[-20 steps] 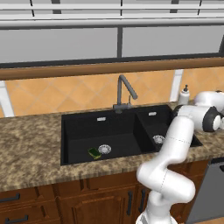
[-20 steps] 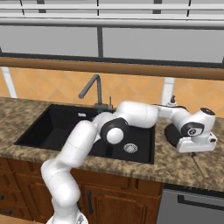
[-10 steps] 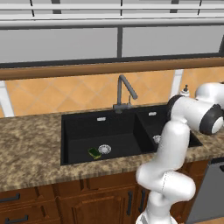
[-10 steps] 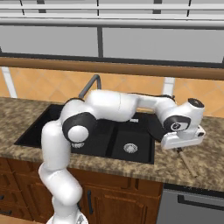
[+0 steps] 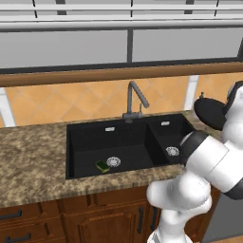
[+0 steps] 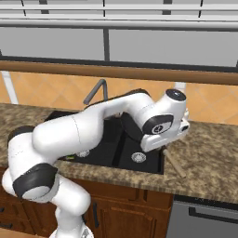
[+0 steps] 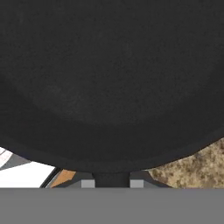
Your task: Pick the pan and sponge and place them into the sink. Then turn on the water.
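Since half a second ago the arm has swung the pan (image 5: pixel 210 113) up off the right counter, its handle (image 6: pixel 174 163) trailing. The gripper (image 7: pixel 112 178) pinches the pan's handle close to the pan. The sponge (image 5: pixel 102 165) lies in the sink (image 5: pixel 85 144)'s left bowl. The hold on the handle could slip, dropping the tilted pan onto the counter (image 6: pixel 209 158).

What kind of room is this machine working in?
It looks like a home kitchen, computer-rendered. A black double-basin sink with a dark bent faucet is set in a speckled granite counter, with wooden cabinets below and a tan tiled wall behind. A black frying pan is in the pincer's grip.
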Available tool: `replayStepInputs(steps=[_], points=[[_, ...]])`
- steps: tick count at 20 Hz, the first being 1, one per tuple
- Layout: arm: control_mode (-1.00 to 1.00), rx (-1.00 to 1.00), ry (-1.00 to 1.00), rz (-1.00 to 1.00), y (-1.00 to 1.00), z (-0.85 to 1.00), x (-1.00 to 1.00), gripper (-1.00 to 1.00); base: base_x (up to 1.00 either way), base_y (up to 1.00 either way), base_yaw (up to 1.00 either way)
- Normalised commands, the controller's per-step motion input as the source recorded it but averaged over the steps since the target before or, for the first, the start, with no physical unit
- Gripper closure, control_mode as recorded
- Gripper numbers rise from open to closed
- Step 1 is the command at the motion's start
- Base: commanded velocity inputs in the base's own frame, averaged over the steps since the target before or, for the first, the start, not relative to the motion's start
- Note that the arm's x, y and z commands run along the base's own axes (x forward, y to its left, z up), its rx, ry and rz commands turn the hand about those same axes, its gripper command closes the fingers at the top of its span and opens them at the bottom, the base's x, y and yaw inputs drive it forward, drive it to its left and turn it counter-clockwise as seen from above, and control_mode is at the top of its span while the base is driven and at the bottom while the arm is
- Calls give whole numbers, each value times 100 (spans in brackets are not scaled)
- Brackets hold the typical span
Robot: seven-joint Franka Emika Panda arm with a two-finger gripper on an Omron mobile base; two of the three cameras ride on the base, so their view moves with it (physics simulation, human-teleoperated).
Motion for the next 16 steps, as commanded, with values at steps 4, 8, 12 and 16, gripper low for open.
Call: replayStepInputs(steps=[4,8,12,16], points=[[-100,0,-3,23,100,89,-31,100,0,0,0],[-100,-1,0,24,100,71,-15,100,0,0,0],[-100,-3,0,22,100,67,-4,100,0,0,0],[-100,-6,0,17,100,62,-20,100,0,0,0]])
